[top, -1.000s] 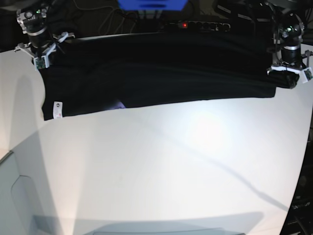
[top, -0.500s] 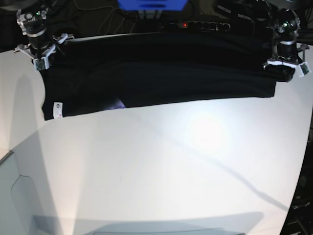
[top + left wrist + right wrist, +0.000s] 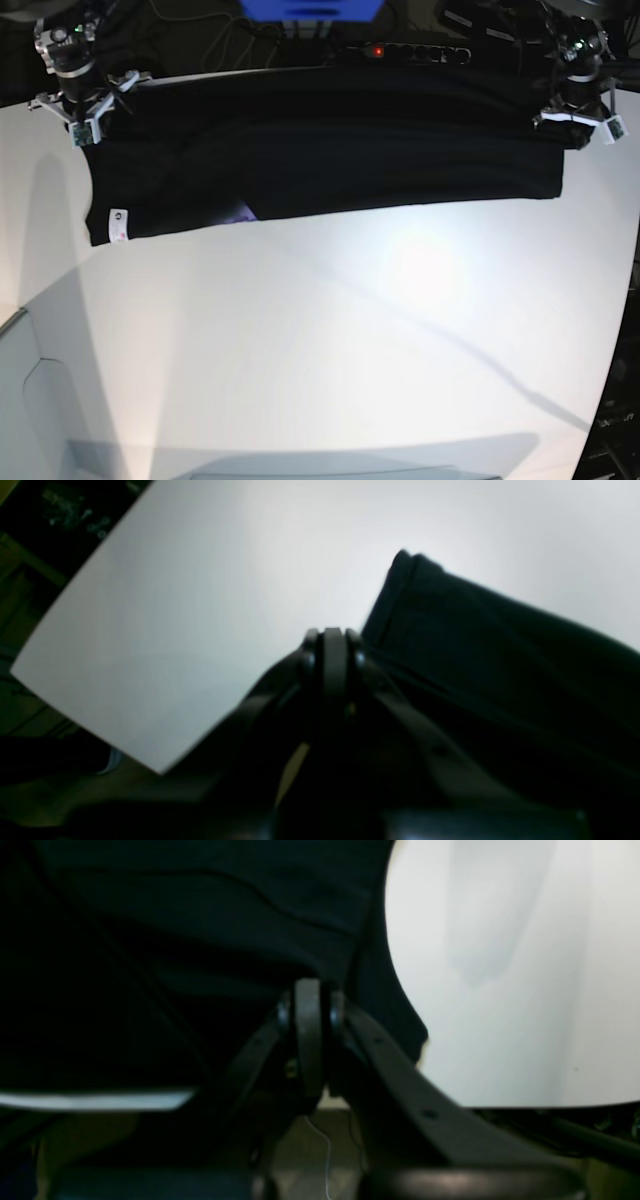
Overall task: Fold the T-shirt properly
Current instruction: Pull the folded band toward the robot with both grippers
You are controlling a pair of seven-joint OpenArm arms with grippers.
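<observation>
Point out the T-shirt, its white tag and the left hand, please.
T-shirt (image 3: 330, 160): base view, middle of the black cloth.
White tag (image 3: 118, 225): base view, on the tag's face.
Left hand (image 3: 332, 645): left wrist view, tips of its closed jaws.

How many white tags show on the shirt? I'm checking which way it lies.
1. A small white tag sits on the T-shirt at its near corner on the base view's left. Others may be hidden in the folds.

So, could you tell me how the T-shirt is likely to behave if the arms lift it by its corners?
Probably floppy: the T-shirt lies flat in soft folded layers on the table. It likely sags in the middle between the held ends. The loose tagged corner may dangle.
</observation>
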